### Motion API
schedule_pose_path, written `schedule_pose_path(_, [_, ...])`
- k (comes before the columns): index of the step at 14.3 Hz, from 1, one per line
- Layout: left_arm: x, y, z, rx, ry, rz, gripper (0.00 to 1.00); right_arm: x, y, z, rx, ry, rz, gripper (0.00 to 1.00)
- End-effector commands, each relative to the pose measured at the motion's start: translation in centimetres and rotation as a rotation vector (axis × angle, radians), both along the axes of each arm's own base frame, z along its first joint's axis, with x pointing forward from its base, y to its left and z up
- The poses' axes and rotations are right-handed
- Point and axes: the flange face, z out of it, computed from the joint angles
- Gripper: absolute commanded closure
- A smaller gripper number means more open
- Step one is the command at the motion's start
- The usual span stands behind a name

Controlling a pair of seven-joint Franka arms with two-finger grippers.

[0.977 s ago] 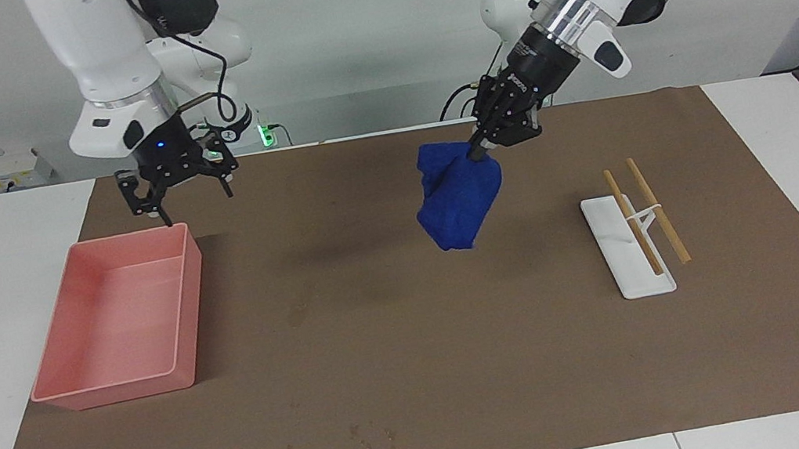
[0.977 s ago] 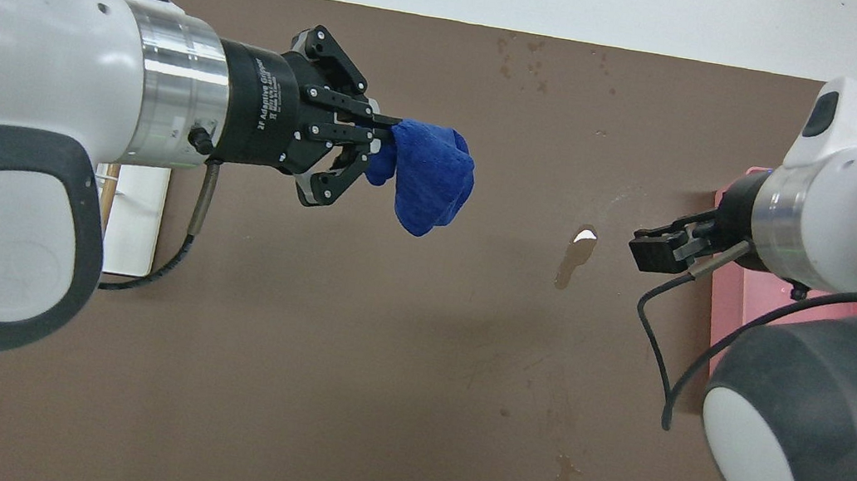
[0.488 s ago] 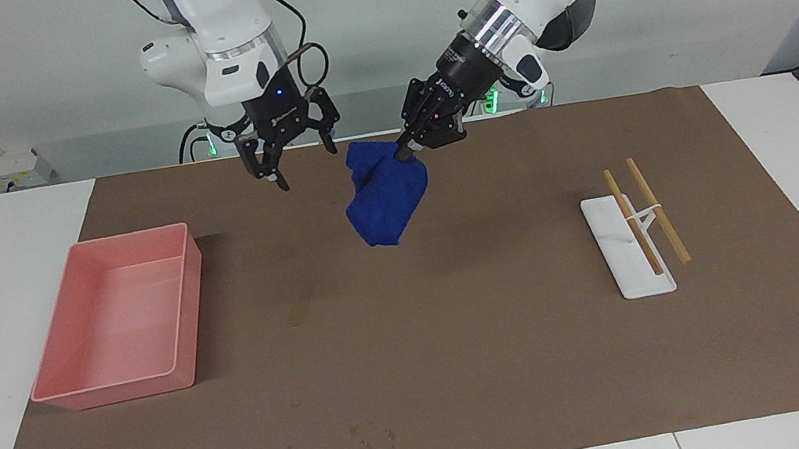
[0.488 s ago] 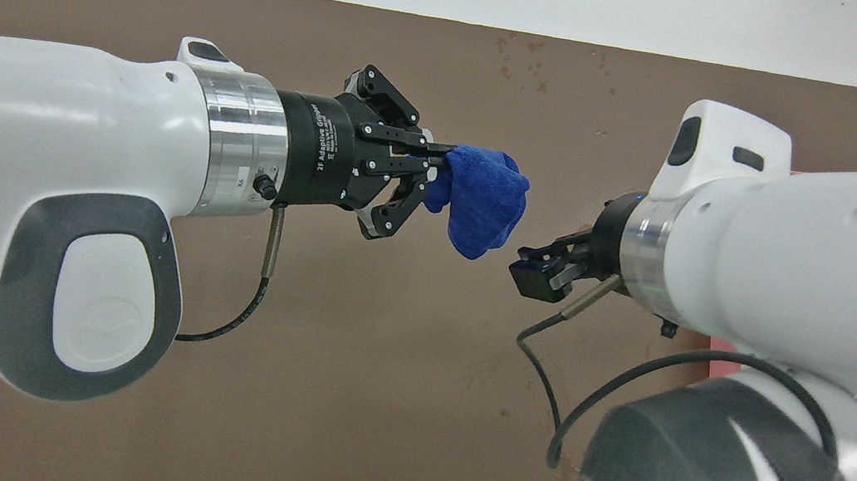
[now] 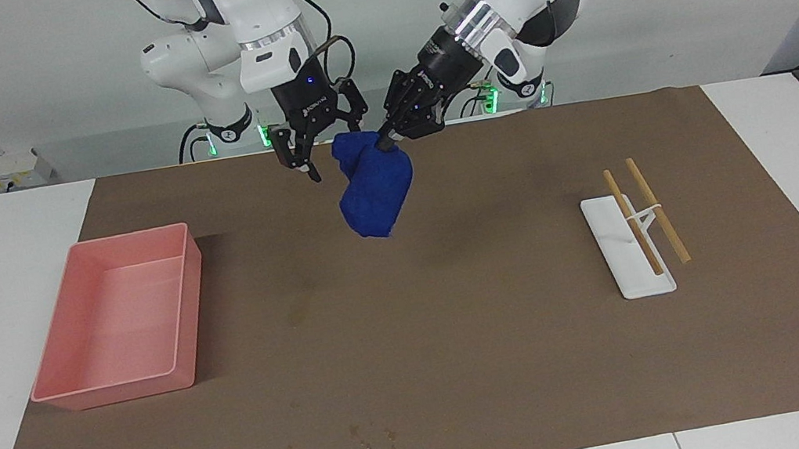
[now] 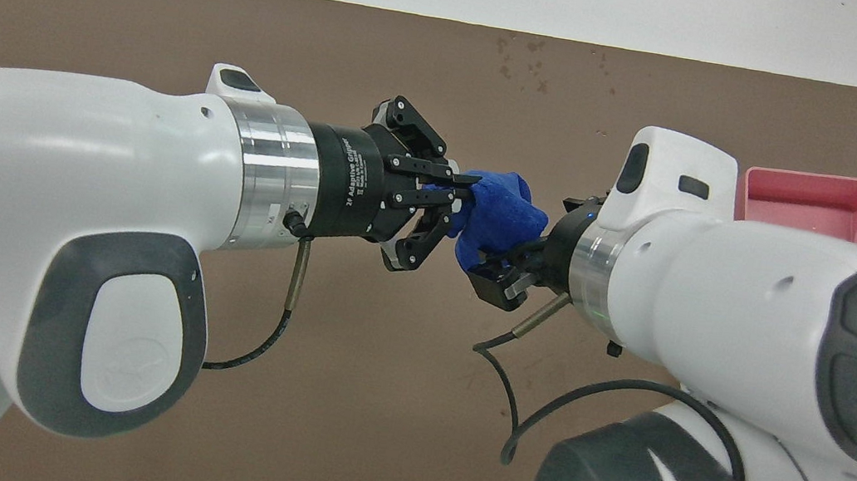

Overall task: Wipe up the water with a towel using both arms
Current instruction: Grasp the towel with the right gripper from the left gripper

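L gripper [image 5: 387,141] clenched on top corner of towel [image 5: 372,190], which hangs in air over brown mat [image 5: 469,372], toward robots' edge. R gripper [image 5: 324,141] spread wide, just beside towel's upper edge, nothing gripped. Water smudge [image 5: 297,315] on mat, between towel & pink tray [image 5: 67,385]. White rack w/ chopsticks [image 5: 630,253] on mat toward L arm's end.

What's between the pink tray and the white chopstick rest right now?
On the mat only the water, near the pink tray; otherwise bare up to the chopstick rest. The towel hangs above, clamped by the left gripper. Facing view.
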Motion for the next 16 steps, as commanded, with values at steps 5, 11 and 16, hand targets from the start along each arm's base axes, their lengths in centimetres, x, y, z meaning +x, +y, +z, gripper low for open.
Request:
schedule_pose_path(5, [-3.2, -0.7, -0.8, 0.028, 0.020, -0.067, 1.00, 0.3, -0.5, -0.8, -0.031, -0.106, 0.013, 0.00])
schedule_pose_path(11, [-3.9, -0.6, -1.5, 0.043, 0.013, -0.073, 1.00, 0.4, -0.9, -1.2, -0.035, -0.083, -0.003, 1.00])
schedule_pose_path(16, [-3.8, -0.5, -1.4, 0.040, 0.009, -0.067, 1.00, 0.6, -1.7, -1.4, -0.047, -0.067, -0.008, 1.00])
